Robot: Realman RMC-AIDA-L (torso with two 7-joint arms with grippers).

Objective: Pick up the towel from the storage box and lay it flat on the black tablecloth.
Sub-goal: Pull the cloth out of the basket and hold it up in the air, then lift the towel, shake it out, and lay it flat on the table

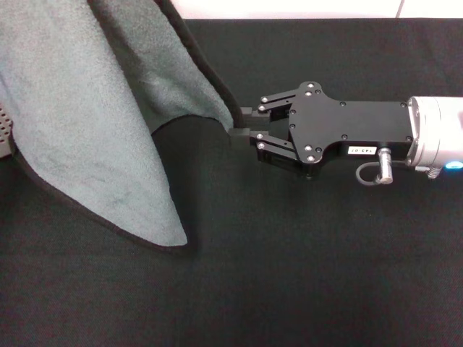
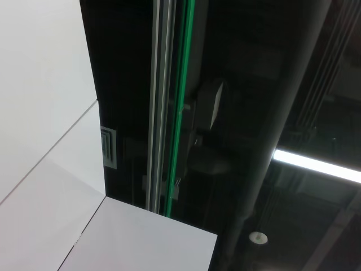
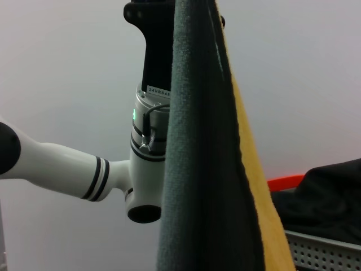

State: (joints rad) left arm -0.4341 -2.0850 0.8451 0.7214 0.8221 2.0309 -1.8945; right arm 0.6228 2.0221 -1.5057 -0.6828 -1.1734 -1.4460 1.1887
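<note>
The grey-green towel [image 1: 79, 108] with black edging hangs in the air over the left part of the black tablecloth [image 1: 289, 275], its lowest corner touching the cloth. My right gripper [image 1: 242, 124] reaches in from the right, closing on the towel's right-hand edge. In the right wrist view the towel [image 3: 197, 169] hangs edge-on right in front of the camera. It hangs from my left gripper [image 3: 151, 28], which stands raised behind it on its white arm, out of the head view. A corner of the perforated storage box [image 1: 4, 134] shows at the far left.
A yellow-orange layer [image 3: 254, 186] lies against the towel's far side in the right wrist view. Behind it are the box's perforated wall [image 3: 324, 251], a dark cloth heap [image 3: 327, 186] and a red strip [image 3: 285, 182]. The left wrist view shows only the ceiling.
</note>
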